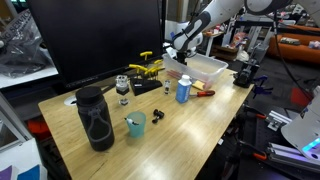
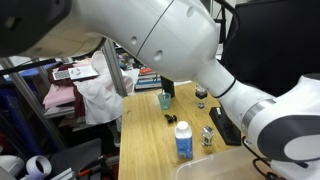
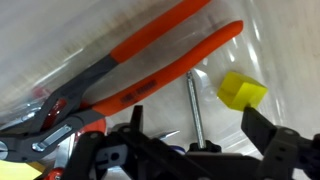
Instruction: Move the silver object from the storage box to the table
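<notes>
In the wrist view a thin silver rod (image 3: pixel 192 105) lies on the floor of the translucent storage box (image 3: pixel 275 45), its lower end at a dark knob close to my gripper. My gripper (image 3: pixel 198 132) hangs right over it, open, one dark finger on each side of the rod and not touching it. Orange-handled pliers (image 3: pixel 140 75) and a yellow block (image 3: pixel 242 90) lie in the box beside the rod. In an exterior view the gripper (image 1: pixel 179 52) reaches into the left end of the storage box (image 1: pixel 207 68), which stands at the far side of the wood-grain table (image 1: pixel 190 130).
On the table stand a blue-labelled bottle (image 1: pixel 184 90), a teal cup (image 1: pixel 135 123), a tall black bottle (image 1: pixel 95 120), yellow T-handle hex keys (image 1: pixel 148 68) and a second orange-handled tool (image 1: pixel 203 92). A big dark monitor (image 1: pixel 100 40) rises behind. The arm (image 2: pixel 190 40) fills much of an exterior view.
</notes>
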`<state>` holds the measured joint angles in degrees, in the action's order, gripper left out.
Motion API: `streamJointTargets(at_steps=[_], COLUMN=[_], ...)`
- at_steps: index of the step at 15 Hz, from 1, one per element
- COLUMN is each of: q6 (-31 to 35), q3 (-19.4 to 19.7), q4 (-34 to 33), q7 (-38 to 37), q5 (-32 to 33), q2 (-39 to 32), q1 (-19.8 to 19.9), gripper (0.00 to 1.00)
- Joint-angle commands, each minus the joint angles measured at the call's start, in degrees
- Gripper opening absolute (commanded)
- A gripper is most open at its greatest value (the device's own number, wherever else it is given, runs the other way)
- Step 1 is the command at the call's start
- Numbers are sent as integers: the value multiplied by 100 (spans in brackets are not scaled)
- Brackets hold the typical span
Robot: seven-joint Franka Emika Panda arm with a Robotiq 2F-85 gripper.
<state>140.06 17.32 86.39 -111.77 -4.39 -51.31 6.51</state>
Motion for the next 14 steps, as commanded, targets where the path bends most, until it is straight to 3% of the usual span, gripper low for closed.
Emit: streamJointTargets(at_steps=[1, 5, 14], q6=[432, 820, 796], q3=[234, 326, 335], q4=[119, 249, 523], q7=[-478, -893, -1125], q5=[60, 31, 42], q2=[-29, 46, 110], q1=[-183, -250, -278], gripper=[100, 100, 100])
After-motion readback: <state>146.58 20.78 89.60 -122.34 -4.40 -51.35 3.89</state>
